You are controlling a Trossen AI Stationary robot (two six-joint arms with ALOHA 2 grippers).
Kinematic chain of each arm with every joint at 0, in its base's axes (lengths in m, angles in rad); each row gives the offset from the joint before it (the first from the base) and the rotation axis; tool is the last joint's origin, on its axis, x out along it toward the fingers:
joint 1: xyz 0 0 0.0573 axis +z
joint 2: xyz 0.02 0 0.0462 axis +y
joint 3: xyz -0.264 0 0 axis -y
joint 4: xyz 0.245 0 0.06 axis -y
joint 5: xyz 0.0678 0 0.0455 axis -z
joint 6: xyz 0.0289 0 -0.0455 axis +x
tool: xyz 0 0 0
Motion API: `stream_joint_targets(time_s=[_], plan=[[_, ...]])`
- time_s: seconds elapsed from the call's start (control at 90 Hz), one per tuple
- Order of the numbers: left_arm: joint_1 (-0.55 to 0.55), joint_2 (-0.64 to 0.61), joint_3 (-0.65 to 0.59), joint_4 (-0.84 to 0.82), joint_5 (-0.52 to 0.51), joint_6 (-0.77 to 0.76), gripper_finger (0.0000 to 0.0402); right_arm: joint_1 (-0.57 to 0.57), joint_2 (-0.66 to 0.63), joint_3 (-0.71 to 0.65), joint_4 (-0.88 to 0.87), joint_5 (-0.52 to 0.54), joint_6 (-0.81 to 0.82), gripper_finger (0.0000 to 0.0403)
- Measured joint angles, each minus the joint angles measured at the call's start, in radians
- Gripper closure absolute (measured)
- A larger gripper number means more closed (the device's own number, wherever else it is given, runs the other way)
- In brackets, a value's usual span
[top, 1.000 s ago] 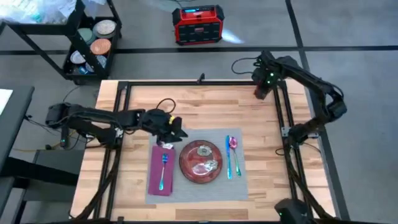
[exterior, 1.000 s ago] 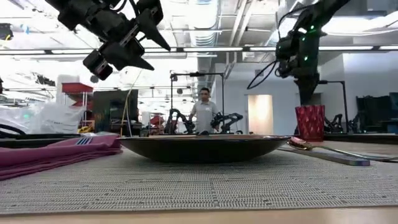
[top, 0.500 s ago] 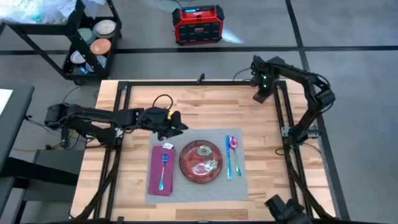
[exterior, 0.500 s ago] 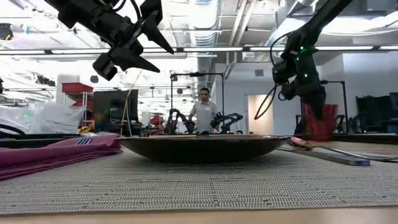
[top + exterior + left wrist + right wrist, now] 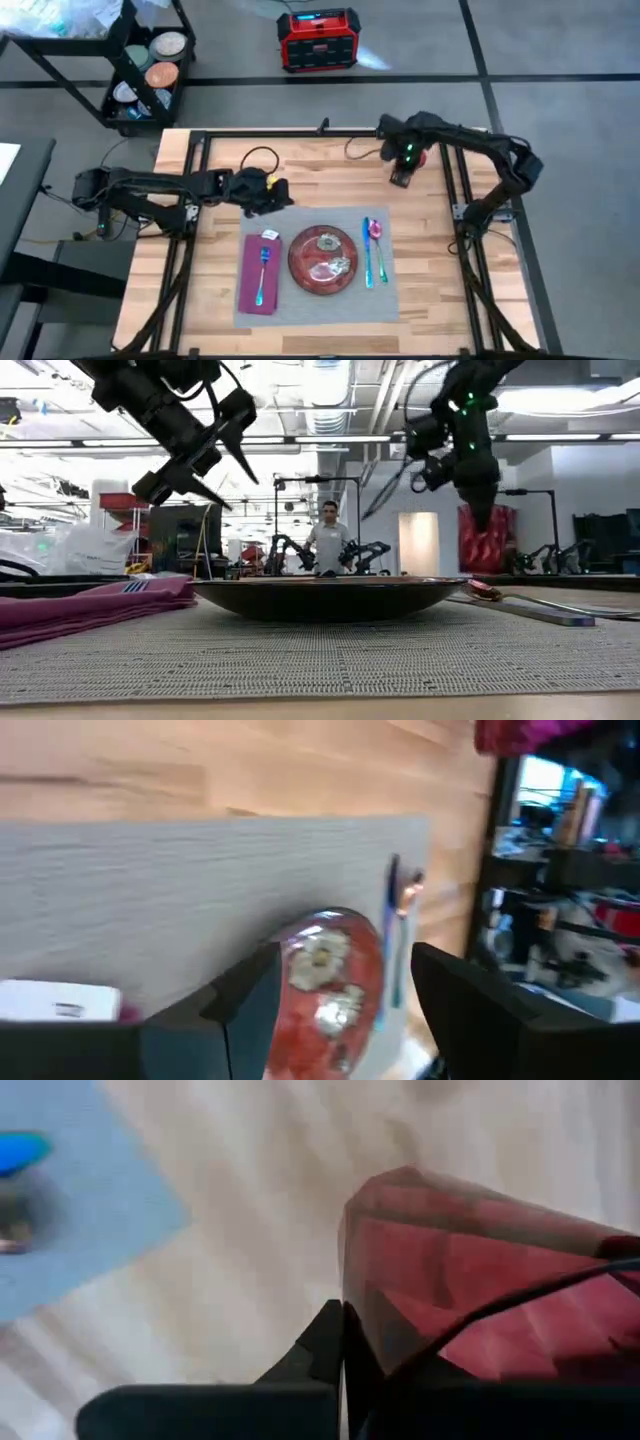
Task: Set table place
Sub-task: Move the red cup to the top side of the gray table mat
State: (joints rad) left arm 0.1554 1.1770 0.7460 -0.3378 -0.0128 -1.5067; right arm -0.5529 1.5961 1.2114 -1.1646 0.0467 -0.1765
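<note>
Right pincer (image 5: pixel 400 178) pinching a red cup (image 5: pixel 470 1270), held above bare table (image 5: pixel 320 165) just beyond the grey placemat (image 5: pixel 320 305)'s far right corner. Left pincer (image 5: pixel 283 195) spread, empty, hovering off the mat's far left corner. Mat carries plate (image 5: pixel 323 260), napkin (image 5: pixel 259 275), cutlery.

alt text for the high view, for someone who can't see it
A grey rectangular placemat on a light-wood table holds a round red plate, a magenta napkin with a fork, and cutlery on the plate's other side. The right hand carries a red cup above the table; the left hand hovers near the napkin.
</note>
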Motion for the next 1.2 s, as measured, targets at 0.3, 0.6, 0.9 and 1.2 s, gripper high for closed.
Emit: stream_joint_targets(time_s=[0.3,0.6,0.9,1.2], plan=[[0.030,0.000,0.000,-0.010,0.000,0.025,0.0194,0.196,0.085,0.001,0.085,-0.015,0.004,0.0402],[0.030,0.000,0.000,-0.008,0.000,0.019,0.0194,0.214,0.138,0.002,0.112,-0.066,-0.022,0.0381],[0.030,0.000,0.000,0.055,-0.016,0.086,0.0194,0.209,0.123,0.026,0.145,-0.105,-0.017,0.0304],[0.032,-0.065,0.048,0.412,-0.112,0.237,0.0208,0.195,-0.030,0.181,-0.051,-0.211,-0.060,0.0270]])
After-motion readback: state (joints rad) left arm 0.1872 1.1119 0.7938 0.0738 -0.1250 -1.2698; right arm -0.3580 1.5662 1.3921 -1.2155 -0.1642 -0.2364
